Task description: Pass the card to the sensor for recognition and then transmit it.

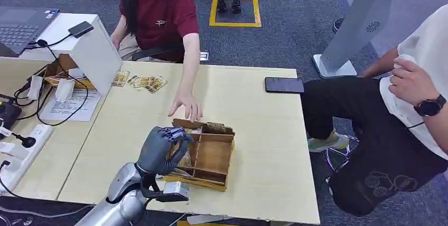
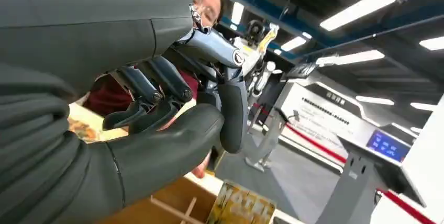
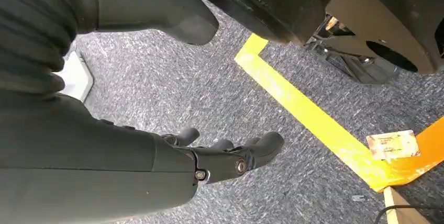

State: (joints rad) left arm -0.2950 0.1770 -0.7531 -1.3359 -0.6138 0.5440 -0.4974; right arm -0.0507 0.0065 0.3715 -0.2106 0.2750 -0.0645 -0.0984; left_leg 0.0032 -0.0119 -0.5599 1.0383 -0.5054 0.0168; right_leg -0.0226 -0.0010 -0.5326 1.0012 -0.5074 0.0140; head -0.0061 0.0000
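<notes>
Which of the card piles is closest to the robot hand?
The cards in the wooden tray, right under the left robot hand. The other cards lie loose far up the table, near the white stand.

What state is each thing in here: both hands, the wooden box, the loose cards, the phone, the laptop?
Left hand: fingers curled above the wooden box, nothing visibly held.
Right hand: hanging over the carpet, holding nothing.
Wooden box: upright, open-topped, cards in its compartments.
Loose cards: lying flat on the table.
Phone: flat, screen dark.
Laptop: open.
</notes>
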